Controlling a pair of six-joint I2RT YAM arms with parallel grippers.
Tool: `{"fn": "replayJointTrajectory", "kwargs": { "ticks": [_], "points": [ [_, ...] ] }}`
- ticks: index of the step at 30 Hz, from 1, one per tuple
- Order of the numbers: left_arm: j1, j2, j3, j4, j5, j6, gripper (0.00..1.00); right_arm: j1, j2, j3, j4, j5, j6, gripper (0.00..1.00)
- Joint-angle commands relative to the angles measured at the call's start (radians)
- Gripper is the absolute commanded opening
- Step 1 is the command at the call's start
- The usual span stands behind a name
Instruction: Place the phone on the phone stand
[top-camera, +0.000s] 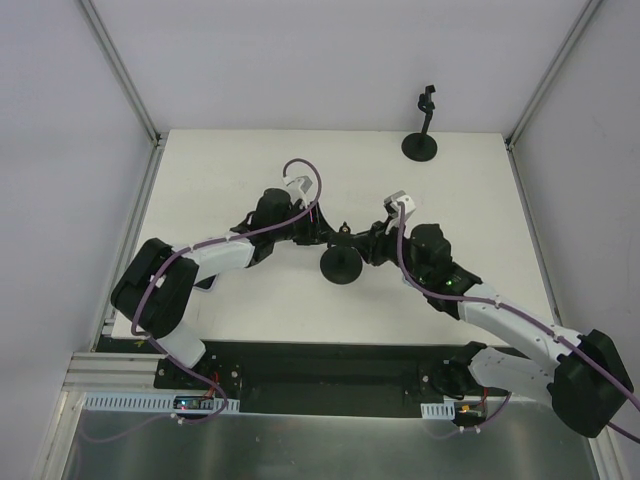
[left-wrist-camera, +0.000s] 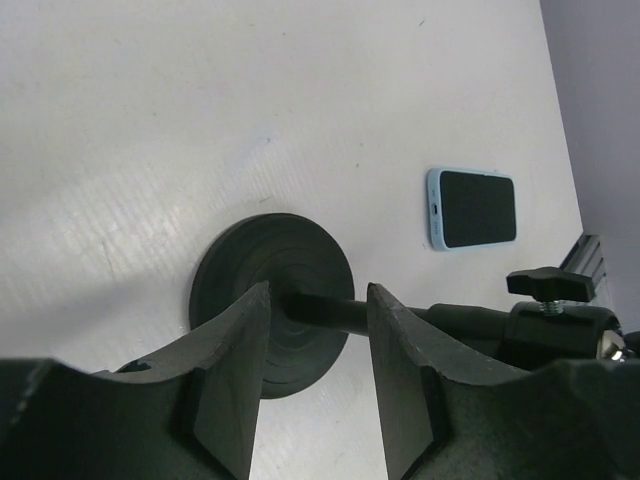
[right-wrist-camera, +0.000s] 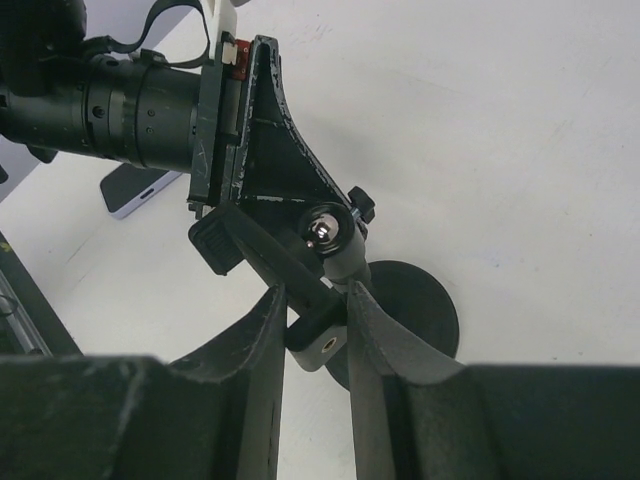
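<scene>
- The phone (left-wrist-camera: 472, 208) is seen lying flat on the white surface (left-wrist-camera: 150, 120), dark screen up, in a pale blue case.
- It is held by neither claw. In the left wrist view it is placed beyond the stand (left-wrist-camera: 250, 262), up and to the right of the left claw (left-wrist-camera: 318, 290), well apart from it.
- In the right wrist view only one end of the phone is shown, at the left, behind the left arm's wrist and well apart from the right claw (right-wrist-camera: 315, 295).
- In the top view the phone can be made out only in part.
- The stand's round black base is set on the surface at the middle, where both claws are brought together above it.
- The left claw is parted narrowly, with the stand's stem between its fingers; a gap is seen on the left side of the stem.
- The right claw is closed on the stand's black head piece.
- A second stand (top-camera: 421, 140) is placed upright at the far edge, well apart from both claws.
</scene>
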Motion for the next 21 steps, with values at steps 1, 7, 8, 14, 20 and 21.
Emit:
{"fn": "replayJointTrajectory", "kwargs": {
  "ticks": [1,7,8,14,20,21],
  "points": [
    [0.001,-0.005,0.030,0.057,0.081,-0.018,0.43,0.003,-0.006,0.085,-0.029,-0.054,-0.100,0.00],
    [0.046,-0.032,0.055,-0.094,0.068,-0.055,0.54,-0.004,0.003,0.130,-0.149,-0.103,-0.272,0.01],
    [0.058,-0.032,0.061,-0.114,0.078,-0.058,0.54,-0.004,0.022,0.144,-0.204,-0.102,-0.330,0.00],
    [0.084,-0.043,0.171,-0.298,0.099,0.040,0.54,-0.008,0.068,0.233,-0.329,-0.061,-0.410,0.13],
    [0.084,-0.075,0.251,-0.414,0.121,0.121,0.56,-0.008,0.069,0.316,-0.488,-0.015,-0.404,0.62],
    [0.086,-0.081,0.262,-0.414,0.119,0.129,0.57,-0.008,0.071,0.330,-0.505,0.001,-0.395,0.67]
  ]
}}
